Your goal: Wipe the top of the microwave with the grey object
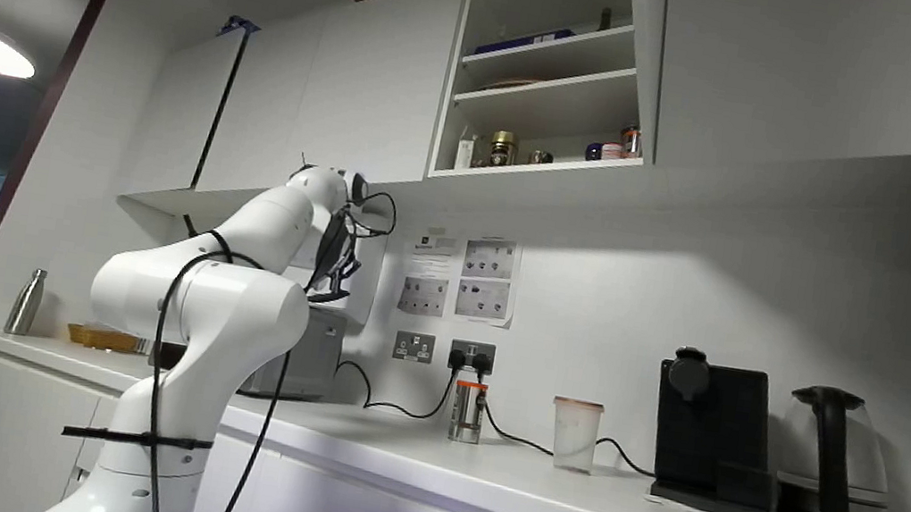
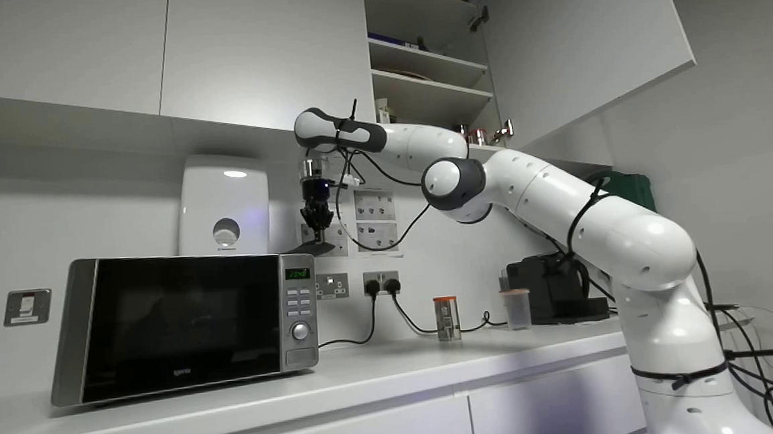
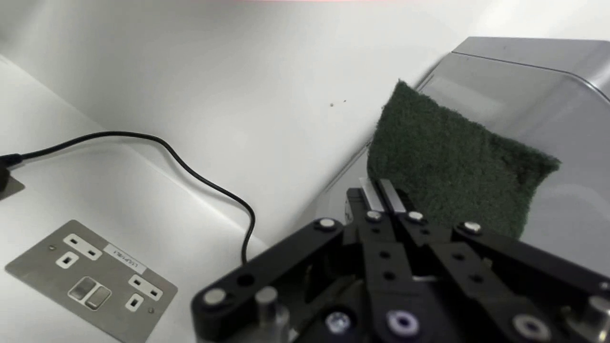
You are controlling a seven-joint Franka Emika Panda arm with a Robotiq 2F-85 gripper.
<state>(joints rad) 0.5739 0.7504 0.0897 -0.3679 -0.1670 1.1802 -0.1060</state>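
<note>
The microwave (image 2: 192, 323) is a silver-grey box with a black door, standing on the counter. It is partly behind my arm in an exterior view (image 1: 309, 361); its grey top shows at the right in the wrist view (image 3: 572, 205). The grey object is a dark, fuzzy, green-grey square pad (image 3: 452, 157), also seen in both exterior views (image 1: 329, 298) (image 2: 312, 248). My gripper (image 3: 379, 183) points down and is shut on the pad near one edge. The pad is roughly level with the microwave's top at its right end, overlapping its edge. I cannot tell whether they touch.
A white dispenser (image 2: 223, 207) hangs on the wall behind the microwave. Wall cabinets (image 2: 269, 56) are above the arm. Sockets (image 3: 90, 281) and a black cable (image 3: 190, 171) lie beside the microwave. A tin (image 1: 467, 413), tub (image 1: 575, 436), coffee machine (image 1: 714, 430) and kettle (image 1: 839, 458) stand along the counter.
</note>
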